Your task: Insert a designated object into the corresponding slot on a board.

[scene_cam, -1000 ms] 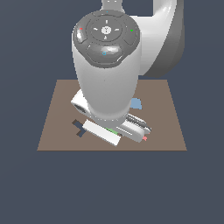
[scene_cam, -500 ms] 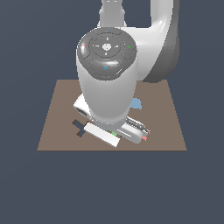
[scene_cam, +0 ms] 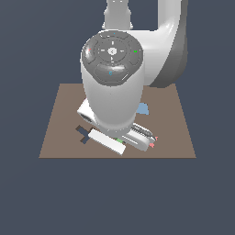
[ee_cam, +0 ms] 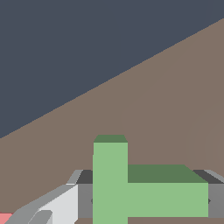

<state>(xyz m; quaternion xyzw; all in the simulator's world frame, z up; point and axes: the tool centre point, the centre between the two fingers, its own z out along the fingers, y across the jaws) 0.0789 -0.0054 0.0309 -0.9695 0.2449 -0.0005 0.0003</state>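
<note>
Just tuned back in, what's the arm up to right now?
The arm's gripper is shut on the light-green T block, holding it over the brown board. In the exterior view the arm's body hides the middle of the board; a dark cut-out shows at its lower left edge, and the wrist sits just beside it. The block is not yet in a slot.

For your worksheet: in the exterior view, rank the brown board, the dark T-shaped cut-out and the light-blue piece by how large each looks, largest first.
1. The board, by far the largest.
2 and 3. The T-shaped cut-out and the light-blue piece look alike in size. The arm hides part of each, so I would not rank them.
</note>
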